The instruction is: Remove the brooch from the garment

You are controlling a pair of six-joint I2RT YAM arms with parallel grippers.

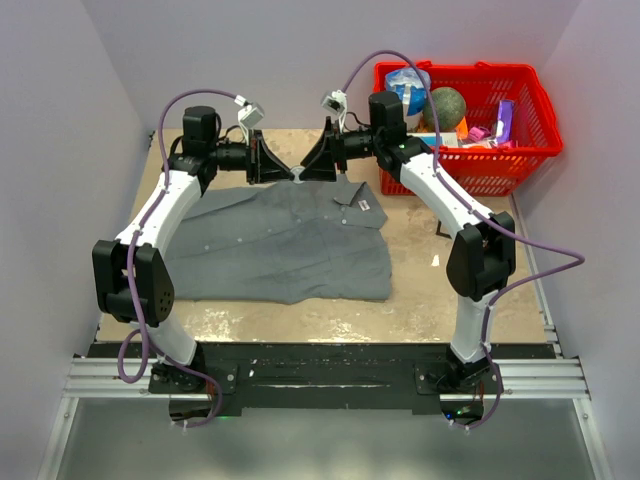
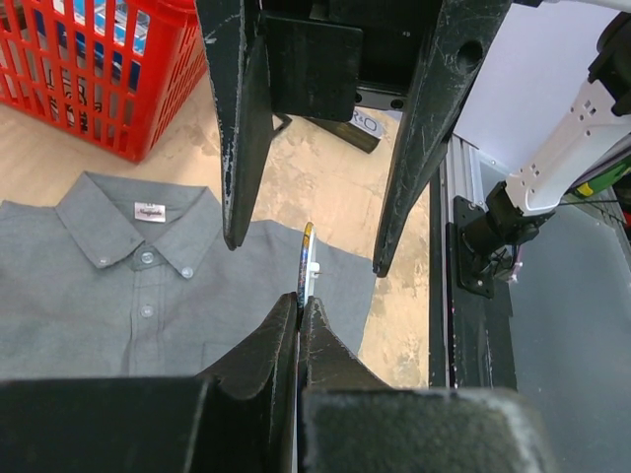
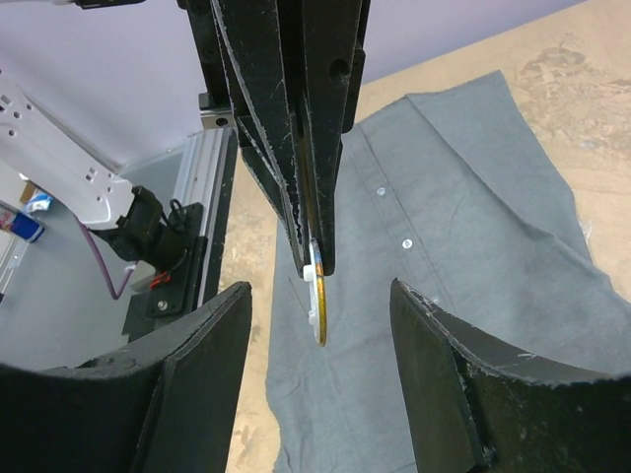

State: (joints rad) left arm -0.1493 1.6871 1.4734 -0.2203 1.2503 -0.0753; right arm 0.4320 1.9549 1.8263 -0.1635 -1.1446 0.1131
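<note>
1. From overhead, the garment point(image 1: 280, 240) lies flat on the tabletop point(image 1: 430, 300). Both arms meet tip to tip over its far edge, near the collar point(image 1: 355, 195). The left gripper point(image 1: 292, 172) and right gripper point(image 1: 306, 170) face each other with the brooch point(image 1: 300, 174) a mere speck between them. Their states are too small to read from here. A red basket point(image 1: 520, 160) stands just beside the garment's collar end.
2. From the left wrist, the left gripper point(image 2: 299, 313) is pressed together, pinching the brooch point(image 2: 307, 258), which stands edge-on out of its tips. The right gripper point(image 2: 308, 254) reaches in from opposite with its fingers spread, one on each side of the disc and apart from it. The garment point(image 2: 118, 315) lies below, its white label point(image 2: 150, 211) showing.
3. From the right wrist, the right gripper point(image 3: 317, 291) is wide apart around the brooch point(image 3: 319, 313). The disc hangs from the closed left gripper point(image 3: 312, 258), held in the air above the garment point(image 3: 463, 246) and clear of the cloth.
</note>
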